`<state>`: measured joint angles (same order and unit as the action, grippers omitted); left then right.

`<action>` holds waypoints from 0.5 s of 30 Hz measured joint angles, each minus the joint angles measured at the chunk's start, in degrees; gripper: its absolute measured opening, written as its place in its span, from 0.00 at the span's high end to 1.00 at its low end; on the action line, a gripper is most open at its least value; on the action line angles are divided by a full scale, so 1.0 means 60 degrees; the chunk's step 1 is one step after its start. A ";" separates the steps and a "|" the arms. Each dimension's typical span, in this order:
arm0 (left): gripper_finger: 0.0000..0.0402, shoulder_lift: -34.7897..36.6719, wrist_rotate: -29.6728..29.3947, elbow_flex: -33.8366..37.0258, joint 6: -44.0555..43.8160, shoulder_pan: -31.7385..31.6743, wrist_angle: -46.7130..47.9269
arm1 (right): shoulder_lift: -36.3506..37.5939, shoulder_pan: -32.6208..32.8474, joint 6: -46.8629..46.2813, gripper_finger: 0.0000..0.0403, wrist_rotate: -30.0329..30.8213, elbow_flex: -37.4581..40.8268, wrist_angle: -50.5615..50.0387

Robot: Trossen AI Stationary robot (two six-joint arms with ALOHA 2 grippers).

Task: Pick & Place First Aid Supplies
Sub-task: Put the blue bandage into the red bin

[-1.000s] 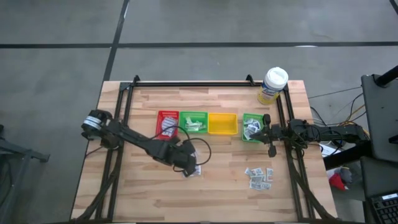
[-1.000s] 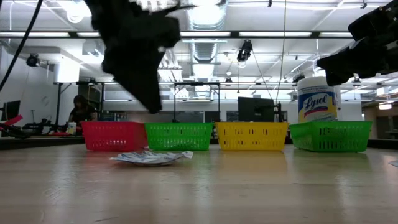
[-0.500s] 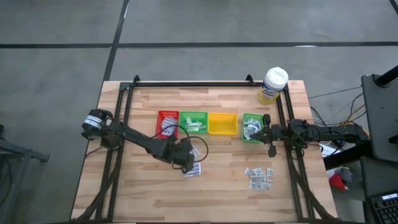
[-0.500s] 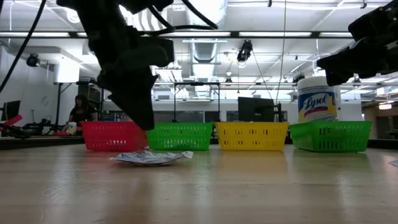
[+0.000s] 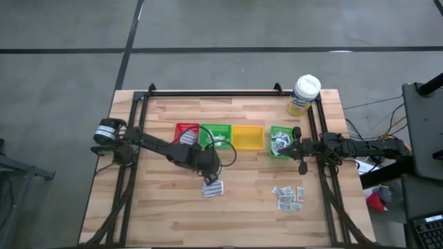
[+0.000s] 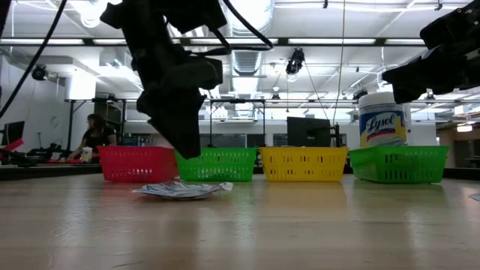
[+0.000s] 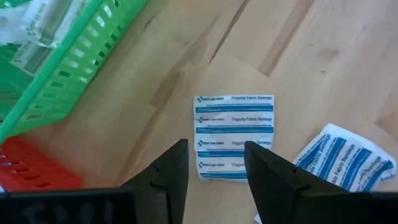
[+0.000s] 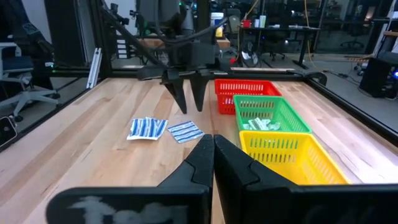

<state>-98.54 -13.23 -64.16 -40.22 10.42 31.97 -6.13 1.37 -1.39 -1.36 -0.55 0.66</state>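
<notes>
Two first aid supplies lie flat on the wooden table: a white packet with blue print (image 7: pixel 234 137) and a blue-striped one (image 7: pixel 345 162) beside it, both seen as a pair of packets (image 5: pixel 213 187). My left gripper (image 7: pixel 216 144) hangs open a little above the table, pointing steeply down, on the far side of the packets (image 6: pixel 184 190) and near the green tray (image 5: pixel 216 135). Nothing is between its fingers. More supplies (image 5: pixel 289 197) lie at the near right. My right gripper (image 8: pixel 213 146) rests shut and level at the table's right side.
A red tray (image 5: pixel 187 133), the green tray, a yellow tray (image 5: pixel 248 137) and a second green tray (image 5: pixel 280 142) stand in a row across the table's middle, some holding packets. A white-lidded tub (image 5: pixel 304 93) stands at the far right. A black frame (image 5: pixel 208 92) borders the table.
My left gripper has moved from above the two packets toward the table's far edge, nearer the green tray, and sunk slightly. The packets lie where they were on the table.
</notes>
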 joint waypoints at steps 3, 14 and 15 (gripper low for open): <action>0.63 -0.0039 0.0299 0.0000 0.0125 -0.0052 0.0000 | 0.0000 -0.0001 -0.0004 0.98 0.0001 0.0003 0.0001; 0.63 -0.0574 0.0618 -0.0068 0.0257 -0.0049 0.0071 | 0.0000 -0.0003 -0.0004 0.98 0.0002 0.0000 0.0002; 0.63 -0.0656 0.0626 -0.0132 0.0342 -0.0049 0.0097 | 0.0000 -0.0003 -0.0001 0.98 0.0002 0.0003 -0.0001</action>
<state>-102.48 -9.47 -64.95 -38.17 10.13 32.55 -6.13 1.35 -1.39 -1.34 -0.54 0.65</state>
